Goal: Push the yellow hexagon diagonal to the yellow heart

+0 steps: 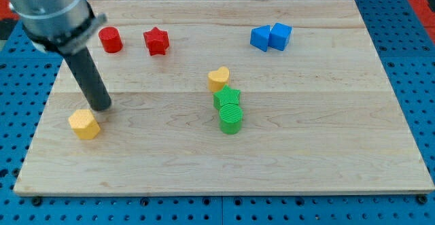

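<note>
Currently: my tip (102, 107) sits just above and right of the yellow hexagon (84, 124), near the board's (326, 164) left edge. No claw fitted (bare rod, nothing gripped). Yellow heart (219, 79) lies well apart at centre, touching 1 of 2 green blocks (228, 109). Advice: circle to the hexagon's left, push right steadily, stop short of the green pair.

My tip (102, 107) rests low, rod vertical, only seemingly leaning toward the view's upper left.
</note>
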Controlling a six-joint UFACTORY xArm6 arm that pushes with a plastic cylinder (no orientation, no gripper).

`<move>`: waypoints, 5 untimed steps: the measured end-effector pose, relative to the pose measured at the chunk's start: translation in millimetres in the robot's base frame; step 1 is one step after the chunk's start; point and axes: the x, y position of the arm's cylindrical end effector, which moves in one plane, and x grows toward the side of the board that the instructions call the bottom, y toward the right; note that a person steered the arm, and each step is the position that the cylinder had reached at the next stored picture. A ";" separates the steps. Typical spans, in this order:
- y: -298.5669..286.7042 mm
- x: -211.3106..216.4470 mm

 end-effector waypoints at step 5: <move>-26.2 55.5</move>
